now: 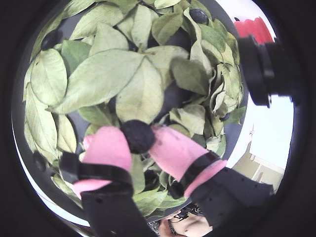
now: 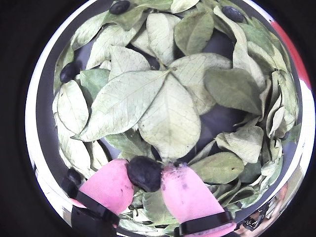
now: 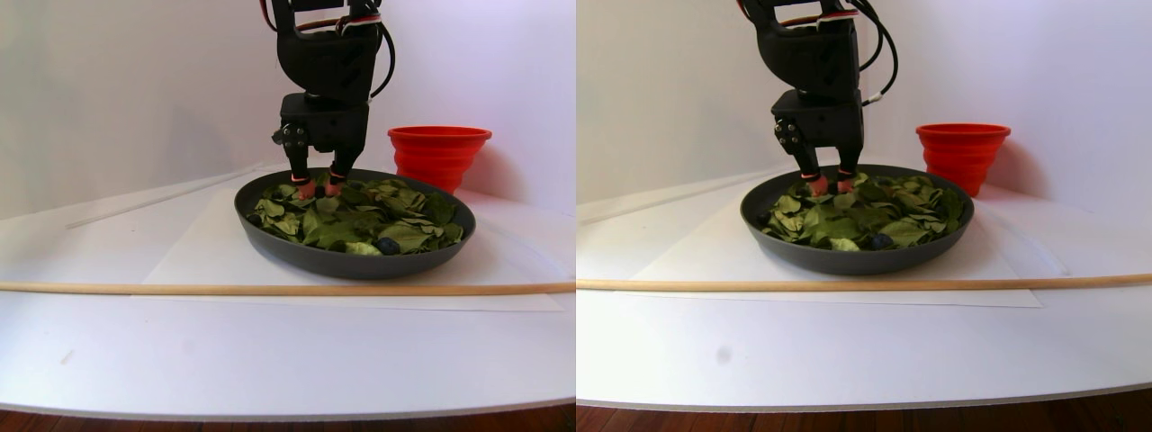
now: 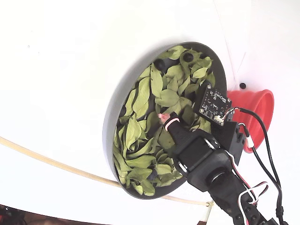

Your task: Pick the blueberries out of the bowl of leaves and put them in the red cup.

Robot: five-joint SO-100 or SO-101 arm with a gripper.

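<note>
The wide, shallow, dark grey bowl (image 3: 351,261) sits on the white table (image 3: 270,360), heaped with dry, light green oval leaves (image 2: 163,103). Behind it, close to its rim in the stereo pair view, stands the small bright red ribbed cup (image 3: 439,155), upright and unobstructed.

Down among the leaves, the black gripper (image 2: 144,174) with pink padded fingers (image 2: 185,192) is clamped on one small, round, blue-black berry (image 2: 144,174), held only at its sides. I reckon that is the weak spot: a round berry between soft pads could squirt out on the lift and vanish under the leaves. A curled leaf beside the pads might also ride up with it.

Other loose berries (image 2: 69,72) lie near the bowl's edge, one (image 1: 199,16) towards the cup's side. A thin wooden rod (image 3: 270,289) lies in front, close to the bowl.
</note>
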